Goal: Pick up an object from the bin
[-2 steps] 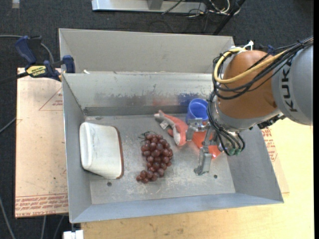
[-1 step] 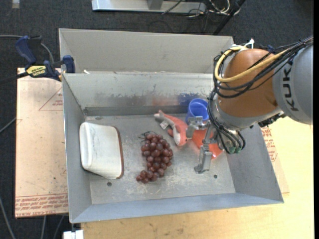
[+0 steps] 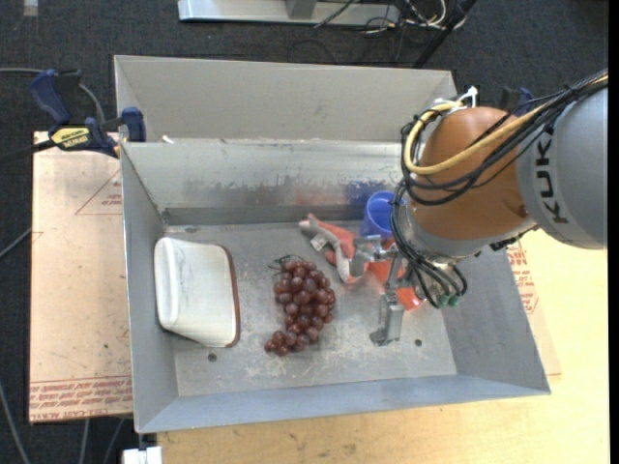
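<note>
Even, bright light, with dull glare along the bin point(image 3: 290, 193) wall.

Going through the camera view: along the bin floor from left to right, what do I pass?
white rounded tub → bunch of dark red grapes → gripper. The orange-and-grey tool and the blue cup at the back overlap these sideways, so they are left out of the order.
</note>
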You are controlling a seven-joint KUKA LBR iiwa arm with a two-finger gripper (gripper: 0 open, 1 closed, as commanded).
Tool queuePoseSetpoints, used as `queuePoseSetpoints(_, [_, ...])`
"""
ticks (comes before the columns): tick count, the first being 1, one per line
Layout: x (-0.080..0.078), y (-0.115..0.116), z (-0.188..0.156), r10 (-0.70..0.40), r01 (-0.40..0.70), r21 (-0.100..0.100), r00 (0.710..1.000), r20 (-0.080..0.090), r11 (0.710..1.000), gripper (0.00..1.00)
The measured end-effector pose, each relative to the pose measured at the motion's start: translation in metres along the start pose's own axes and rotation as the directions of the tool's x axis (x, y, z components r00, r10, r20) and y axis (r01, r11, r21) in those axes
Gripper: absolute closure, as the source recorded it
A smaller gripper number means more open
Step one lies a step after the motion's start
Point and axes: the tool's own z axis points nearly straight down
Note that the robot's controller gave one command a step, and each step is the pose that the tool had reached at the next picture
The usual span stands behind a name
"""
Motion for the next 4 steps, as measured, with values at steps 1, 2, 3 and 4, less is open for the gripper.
queuePoseSetpoints(1, [-0.011, 0.038, 0.03, -0.159, 0.159, -0.002, 0.987, -0.001, 0.987, 0.0])
queuePoseSetpoints(2, [-0.014, 0.047, 0.085, -0.283, 0.283, -0.001, 0.959, 0.007, 0.959, 0.0])
queuePoseSetpoints(3, [-0.063, 0.098, 0.116, -0.383, 0.383, -0.006, 0.924, 0.01, 0.924, 1.0])
queuePoseSetpoints(4, [-0.063, 0.098, 0.116, -0.383, 0.383, -0.006, 0.924, 0.01, 0.924, 1.0])
